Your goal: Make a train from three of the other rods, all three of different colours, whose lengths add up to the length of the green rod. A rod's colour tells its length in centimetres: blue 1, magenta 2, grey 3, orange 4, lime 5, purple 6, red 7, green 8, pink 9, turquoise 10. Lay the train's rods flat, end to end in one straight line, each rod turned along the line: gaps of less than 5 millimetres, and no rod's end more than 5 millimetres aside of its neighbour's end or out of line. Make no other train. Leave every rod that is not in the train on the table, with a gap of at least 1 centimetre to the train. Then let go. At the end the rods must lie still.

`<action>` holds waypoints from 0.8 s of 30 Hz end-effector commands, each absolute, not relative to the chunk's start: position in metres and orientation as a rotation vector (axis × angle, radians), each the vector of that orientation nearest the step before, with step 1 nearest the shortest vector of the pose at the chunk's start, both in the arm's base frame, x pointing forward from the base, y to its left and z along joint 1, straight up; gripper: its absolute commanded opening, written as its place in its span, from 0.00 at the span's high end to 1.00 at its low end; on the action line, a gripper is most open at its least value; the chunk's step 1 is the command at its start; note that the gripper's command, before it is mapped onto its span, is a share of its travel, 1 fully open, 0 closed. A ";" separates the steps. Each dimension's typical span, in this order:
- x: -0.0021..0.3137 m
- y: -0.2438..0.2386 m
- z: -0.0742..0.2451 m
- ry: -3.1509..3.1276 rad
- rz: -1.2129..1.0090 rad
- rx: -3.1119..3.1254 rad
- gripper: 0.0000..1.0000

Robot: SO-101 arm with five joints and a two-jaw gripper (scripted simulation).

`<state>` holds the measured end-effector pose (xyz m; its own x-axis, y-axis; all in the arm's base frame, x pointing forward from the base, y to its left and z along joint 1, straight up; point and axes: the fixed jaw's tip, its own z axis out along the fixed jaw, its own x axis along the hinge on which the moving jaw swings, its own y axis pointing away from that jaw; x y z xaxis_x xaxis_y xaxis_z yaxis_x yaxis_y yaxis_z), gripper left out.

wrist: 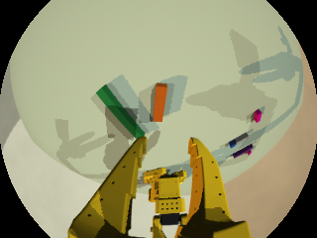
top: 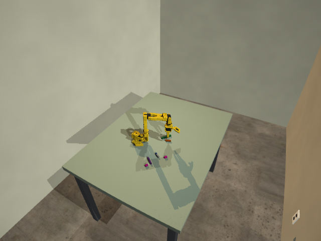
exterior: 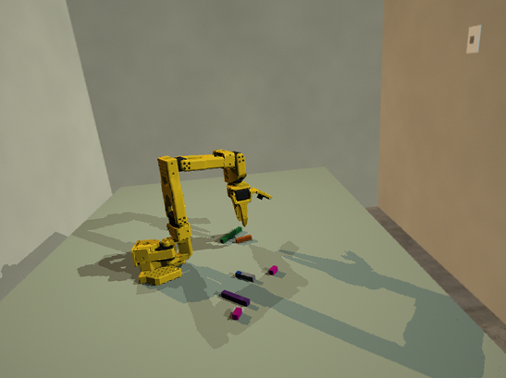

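The green rod (exterior: 231,234) lies flat to the right of the arm's base, and the orange rod (exterior: 243,238) lies close beside its near end, apart from it. My gripper (exterior: 244,221) hangs upright just above these two, fingers a little apart with nothing between them. In the wrist view the gripper (wrist: 166,146) is empty, with the green rod (wrist: 121,111) and orange rod (wrist: 158,102) just beyond its tips. Nearer the camera, a blue rod (exterior: 238,273) lies end to end with a grey rod (exterior: 247,276). A magenta rod (exterior: 272,269) lies to their right.
A purple rod (exterior: 235,298) and a second magenta rod (exterior: 236,312) lie nearer the front. The arm's yellow base (exterior: 156,261) stands to the left of the rods. The table edge runs along the right side.
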<state>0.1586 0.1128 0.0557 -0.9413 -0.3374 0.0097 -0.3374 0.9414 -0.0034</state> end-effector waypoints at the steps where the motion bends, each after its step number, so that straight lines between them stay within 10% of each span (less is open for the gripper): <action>1: 0.165 0.118 0.069 -3.156 -0.043 0.548 0.81; 24: 0.167 0.120 0.055 -3.156 -0.043 0.548 0.81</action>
<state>0.1607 0.1143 0.0480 -0.9414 -0.3371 0.0044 -0.3372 0.9414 -0.0021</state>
